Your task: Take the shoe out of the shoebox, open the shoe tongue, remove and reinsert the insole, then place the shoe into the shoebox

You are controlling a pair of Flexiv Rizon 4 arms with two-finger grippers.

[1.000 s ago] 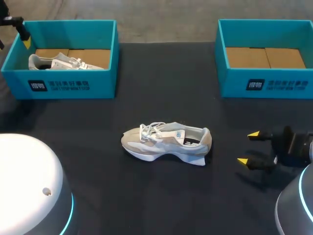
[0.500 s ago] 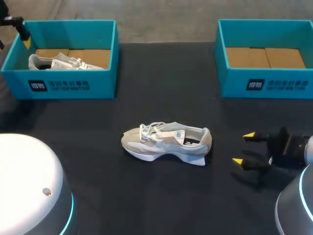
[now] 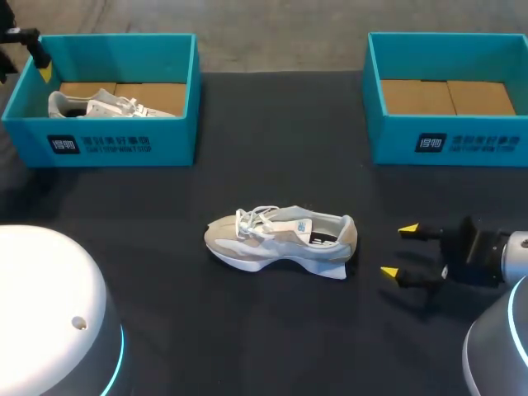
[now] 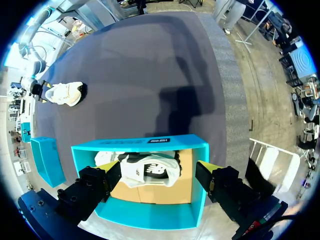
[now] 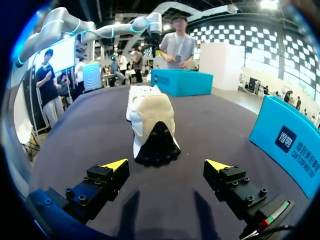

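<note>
Centrally on the dark surface (image 3: 272, 330) lies the shoe (image 3: 280, 241), a pale beige and white trainer resting on its sole, its toe toward the robot's left and its heel toward the right. It is out of both boxes.

Just beyond the shoe's heel hovers the right claw (image 3: 398, 252), its two yellow-tipped fingers spread apart and touching nothing. Only bare surface lies between it and the heel.

Farther back from the shoe and to its left stands the left shoebox (image 3: 107, 144), teal, with a second shoe (image 3: 107, 105) lying inside on a brown cardboard floor. Farther back and to the shoe's right stands the right shoebox (image 3: 450, 140), also teal, showing its brown floor.

The head view catches only one yellow tip of the left arm, at the left shoebox's outer corner. The left wrist view shows the rest: the left claw (image 4: 160, 172) hangs above that box with fingers wide apart, the second shoe seen below between them, well away from the shoe on the surface.

The right wrist view looks straight at the shoe's heel, showing its dark sole edge ahead of the parted fingers.
</note>
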